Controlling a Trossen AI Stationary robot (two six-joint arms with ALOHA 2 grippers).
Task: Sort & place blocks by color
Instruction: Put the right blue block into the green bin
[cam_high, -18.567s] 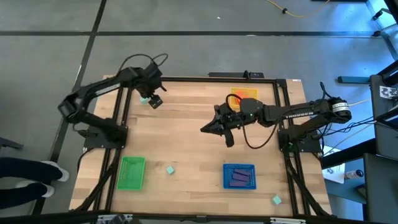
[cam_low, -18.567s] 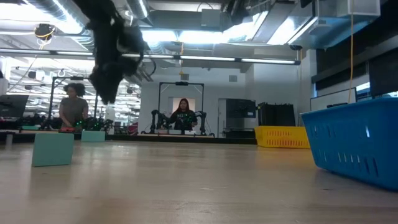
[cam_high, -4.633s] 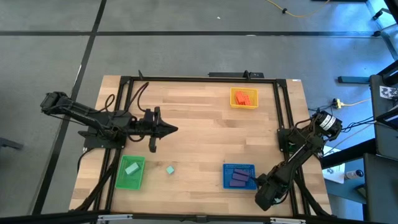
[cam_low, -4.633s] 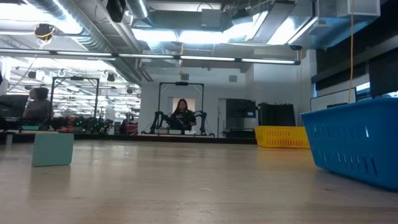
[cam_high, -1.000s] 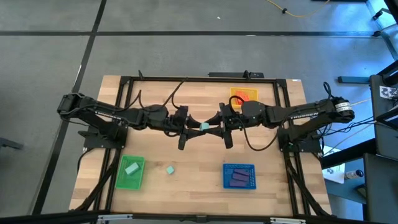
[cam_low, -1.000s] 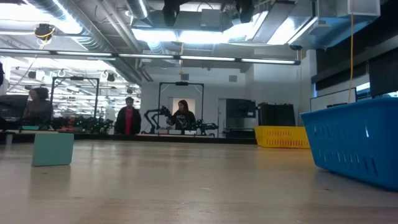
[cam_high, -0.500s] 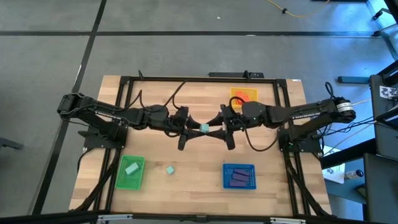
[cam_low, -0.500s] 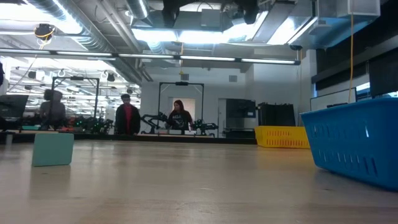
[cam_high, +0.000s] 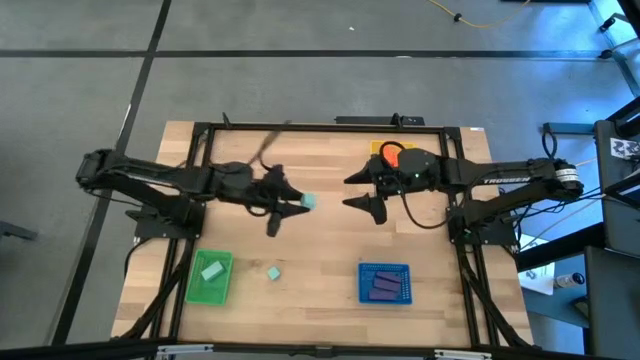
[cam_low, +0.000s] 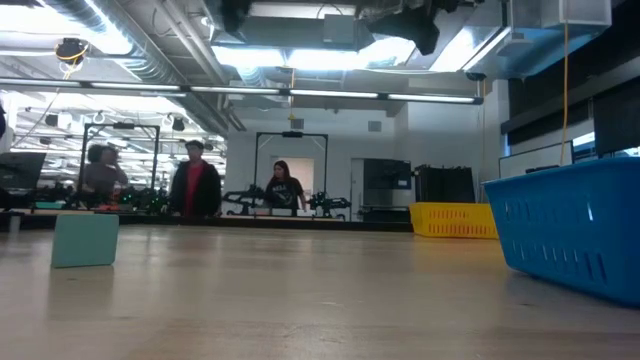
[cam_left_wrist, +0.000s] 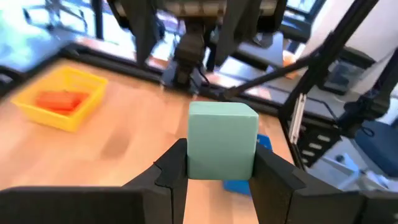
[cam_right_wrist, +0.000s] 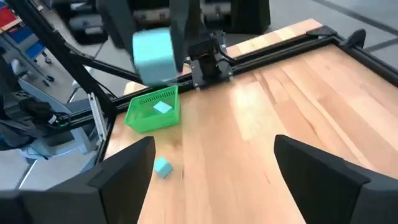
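Blocks, item in hand: one pale mint-green plastic cube (cam_left_wrist: 222, 140), pinched between the two dark fingers of the left gripper (cam_high: 297, 204) and carried above the wooden table (cam_high: 330, 240), up-table and toward the middle from the green mesh tray (cam_high: 210, 277).

Risk: the cube is held by its side faces only and stands proud of the fingertips; a quick swing or a loosened pinch would likely drop it onto the bare wood short of the green tray. Released too high, it could bounce off the rim.

Second mint block (cam_high: 211, 269): lies inside the green tray.
Third mint block (cam_high: 273, 272): loose on the wood just beside the green tray, on its middle-table side; a low approach might knock it.

Right gripper (cam_high: 362, 190): jaws spread wide, holding nothing, hanging over the table well apart from the green tray, facing the carried cube. A path crossing it risks collision.

Blue mesh tray (cam_high: 384, 283): holds purple bar blocks (cam_high: 385, 288), level with the green tray, on the right arm's side.
Yellow tray (cam_left_wrist: 61, 99): holds an orange-red block (cam_left_wrist: 60, 99), at the far edge.

People stand in the room beyond the table, clear of the work.
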